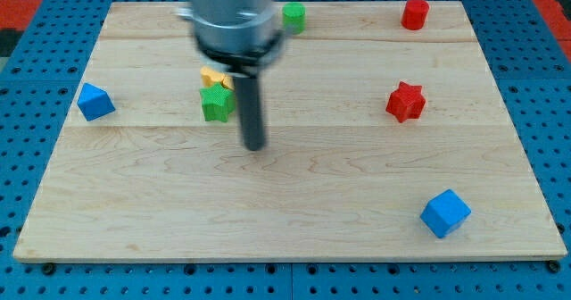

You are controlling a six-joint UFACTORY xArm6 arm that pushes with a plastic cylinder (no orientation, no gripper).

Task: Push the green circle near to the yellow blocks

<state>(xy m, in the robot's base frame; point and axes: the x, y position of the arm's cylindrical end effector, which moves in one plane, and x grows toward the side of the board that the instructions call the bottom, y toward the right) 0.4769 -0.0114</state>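
Just right of the green star (216,103), my tip (255,145)

A star block (216,104) lies left of centre on the wooden board (294,202), touching a partly hidden block (212,76) just above it. My tip (255,145) rests just right of and below the star. A circle (293,15) sits near the top edge, a cylinder (414,13) far to its right. Another star (405,101) lies at the right, one triangle (95,101) by the left edge, and a cube (444,213) at the lower right.
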